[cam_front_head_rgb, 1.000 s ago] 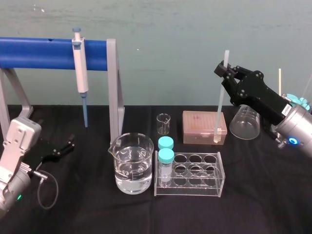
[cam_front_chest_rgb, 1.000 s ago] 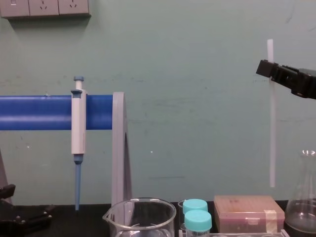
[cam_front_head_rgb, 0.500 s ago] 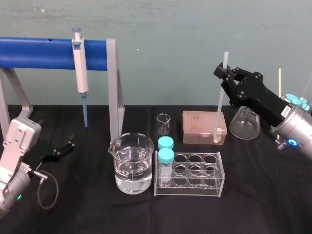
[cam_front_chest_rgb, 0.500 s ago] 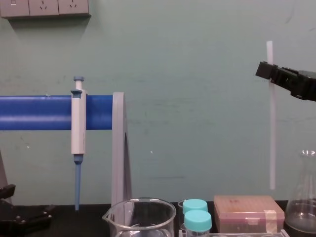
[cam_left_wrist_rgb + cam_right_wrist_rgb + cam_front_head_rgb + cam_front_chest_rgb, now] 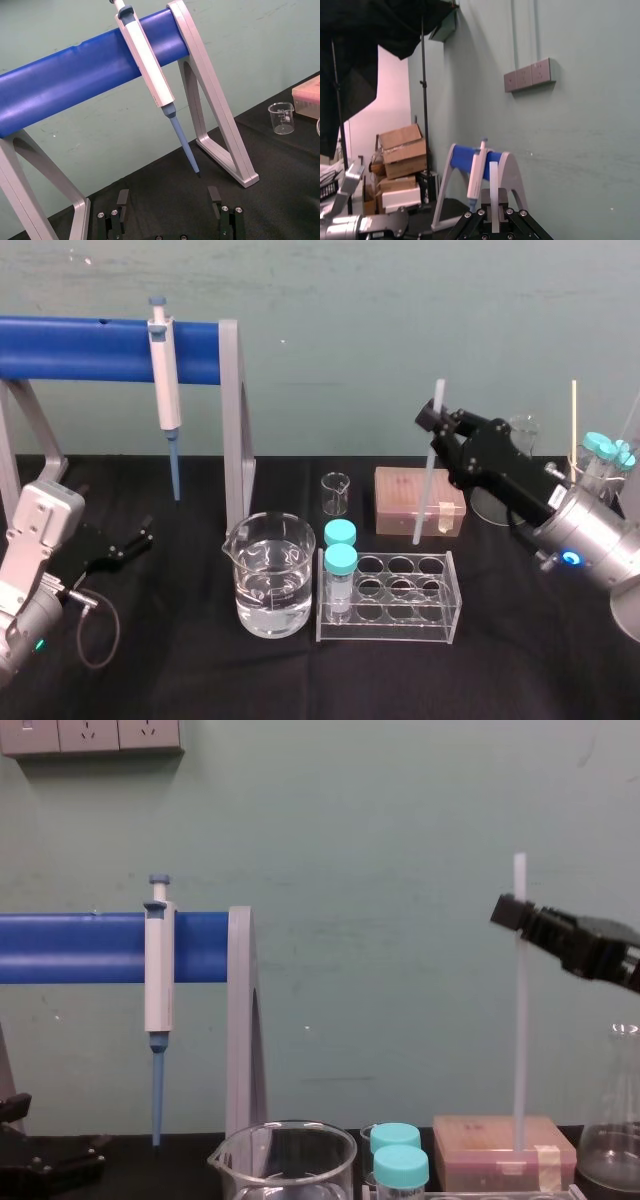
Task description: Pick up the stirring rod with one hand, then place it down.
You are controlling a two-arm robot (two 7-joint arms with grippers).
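- Glassware stands nearest: a beaker of water and a clear tube rack with two teal-capped vials. Both sit on the black table, below the right tool and towards its left.
- Far to that tool's left, the left tool lies low on the table with its fingers spread and nothing between them. It looks parked, since the job asks for one arm.
- The right tool hangs above the table, just beyond the rack. Its fingers pinch the stirring rod near the rod's upper end, and a short stub sticks out above the grip.
- The rod's long axis runs close to vertical, with a slight lean in the head view. One end points up past the tool. The other points down at the strip between the rack and the pink tip box.
- I cannot tell whether that lower end meets the table.
- Gripping so high probably keeps the blocky fingers above the glass while the free end goes down first. Laying the rod flat would then mean tipping it into open table.
- Just past the rod's foot sits the tip box, with a small empty beaker to its left. A conical flask stands behind the tool's arm.
- Farthest off, well to the tool's left, a pipette hangs tip-down from the blue stand. That likely keeps its tip off the cloth.
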